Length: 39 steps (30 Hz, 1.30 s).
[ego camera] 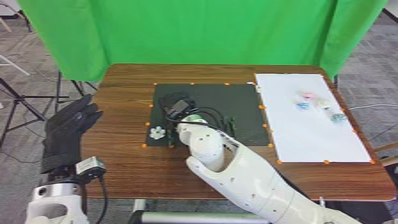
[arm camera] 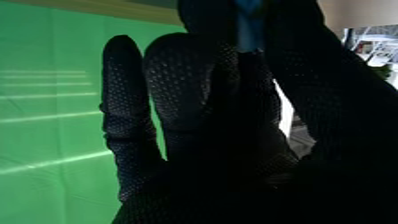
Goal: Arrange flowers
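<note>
Nearest, one white right arm [ego camera: 258, 187] crosses the head view; its right hand [ego camera: 178, 104] is over one dark mat [ego camera: 235, 95], where one white flower [ego camera: 157, 132] lies; on one white sheet [ego camera: 298, 140] to the right are four small flowers [ego camera: 307, 95], one pink, one pale, two bluish; one left hand [ego camera: 64, 137] is beside the table's [ego camera: 124, 170] left edge, fingers loosely extended.
Right wrist view: the right hand [arm camera: 240, 130] pinches one blue piece [arm camera: 250, 25], thumb and fingers narrow around it; one green curtain [arm camera: 53, 125] stands beyond.
</note>
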Motion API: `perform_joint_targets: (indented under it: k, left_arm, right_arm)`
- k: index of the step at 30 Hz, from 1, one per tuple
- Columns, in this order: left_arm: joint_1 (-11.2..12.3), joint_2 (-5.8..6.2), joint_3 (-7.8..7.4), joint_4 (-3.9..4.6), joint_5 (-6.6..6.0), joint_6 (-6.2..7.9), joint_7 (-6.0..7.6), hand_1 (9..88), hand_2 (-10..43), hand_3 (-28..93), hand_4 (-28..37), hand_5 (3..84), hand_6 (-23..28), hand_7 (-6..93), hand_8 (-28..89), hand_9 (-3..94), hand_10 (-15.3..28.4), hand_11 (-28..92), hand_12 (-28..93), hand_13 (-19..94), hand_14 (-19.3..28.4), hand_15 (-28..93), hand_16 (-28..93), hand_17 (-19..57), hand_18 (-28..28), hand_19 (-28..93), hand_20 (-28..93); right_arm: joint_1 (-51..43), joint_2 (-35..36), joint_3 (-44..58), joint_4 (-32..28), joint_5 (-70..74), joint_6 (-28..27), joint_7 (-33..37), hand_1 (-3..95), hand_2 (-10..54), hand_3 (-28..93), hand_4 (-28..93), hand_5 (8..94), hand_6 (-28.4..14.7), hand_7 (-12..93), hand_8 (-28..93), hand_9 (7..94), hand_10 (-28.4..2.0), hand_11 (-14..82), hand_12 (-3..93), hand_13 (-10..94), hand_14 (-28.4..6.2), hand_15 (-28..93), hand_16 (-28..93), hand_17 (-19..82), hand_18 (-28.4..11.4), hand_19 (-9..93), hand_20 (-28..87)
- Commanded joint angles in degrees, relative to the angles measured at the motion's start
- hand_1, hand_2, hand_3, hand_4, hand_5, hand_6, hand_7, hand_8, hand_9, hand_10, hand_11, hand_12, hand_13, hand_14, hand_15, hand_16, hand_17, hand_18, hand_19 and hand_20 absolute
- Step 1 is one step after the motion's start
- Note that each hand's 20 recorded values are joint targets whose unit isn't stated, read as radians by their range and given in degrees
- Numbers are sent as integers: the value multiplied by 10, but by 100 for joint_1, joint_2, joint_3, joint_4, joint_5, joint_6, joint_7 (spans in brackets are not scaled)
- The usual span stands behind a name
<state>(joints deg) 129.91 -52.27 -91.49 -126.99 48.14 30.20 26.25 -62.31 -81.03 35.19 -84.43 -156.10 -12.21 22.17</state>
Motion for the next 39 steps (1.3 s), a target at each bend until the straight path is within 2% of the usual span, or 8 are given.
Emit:
perform_joint_targets:
  k: [1,14,19,22,25,30,32,39]
  left_arm:
    - [-80,119,99,43,-107,68,40,260,61,837,-186,405,107,158,-111,345,200,364,56,233,267,632,-175,-93,211,594,15]
    - [-49,290,163,36,-261,170,128,262,61,836,-186,407,109,157,-111,346,201,368,55,234,267,633,-176,-92,210,595,14]
    - [25,285,145,12,-280,200,144,263,61,836,-187,407,109,157,-111,346,201,367,55,233,267,633,-175,-93,211,596,14]
    - [194,302,63,-38,-296,250,213,263,61,835,-187,407,109,158,-110,346,201,367,54,234,267,633,-176,-93,211,595,13]
    - [448,359,-49,-123,-409,396,363,263,61,835,-186,408,109,159,-110,346,201,367,54,234,267,633,-176,-93,210,595,13]
    - [704,295,-217,-207,-398,443,425,263,61,836,-188,408,110,158,-111,347,201,367,54,233,267,632,-176,-92,210,596,13]
    - [760,227,-273,-235,-320,435,382,263,61,836,-190,409,110,157,-111,347,201,367,54,233,267,632,-175,-92,210,596,13]
    - [926,68,-381,-303,-176,390,281,261,61,836,-192,409,110,157,-110,347,201,367,55,234,267,632,-175,-92,210,596,13]
  right_arm:
    - [-58,-142,91,-7,66,-97,99,380,-86,772,-283,699,-41,223,-108,751,-128,348,203,745,-53,697,192,336,-190,909,-34]
    - [-28,-153,49,-11,173,-62,207,364,-83,702,-283,680,-54,217,-110,729,-138,350,200,727,-61,700,184,326,-193,902,-31]
    - [-82,-209,149,-66,187,-8,122,347,-85,710,-283,676,-59,213,-109,723,-145,349,199,722,-64,701,181,322,-194,899,-31]
    - [28,-152,109,-164,374,142,110,322,-66,704,-283,675,-62,211,-108,720,-150,349,199,719,-67,701,179,322,-195,898,-31]
    - [65,-126,233,-350,361,208,-104,291,-48,714,-283,672,-67,206,-106,716,-155,345,198,712,-74,702,177,317,-200,897,-30]
    - [460,341,84,-867,840,403,-142,223,49,741,-281,667,-79,192,-104,700,-169,336,196,694,-91,707,175,298,-210,890,-29]
    - [525,524,130,-1119,955,378,-173,209,80,754,-271,663,-84,185,-103,694,-175,332,196,684,-100,709,174,290,-212,884,-28]
    - [1163,1592,-276,-1790,1844,595,286,197,124,794,-239,654,-89,173,-101,680,-184,314,193,665,-111,710,164,277,-217,872,-21]
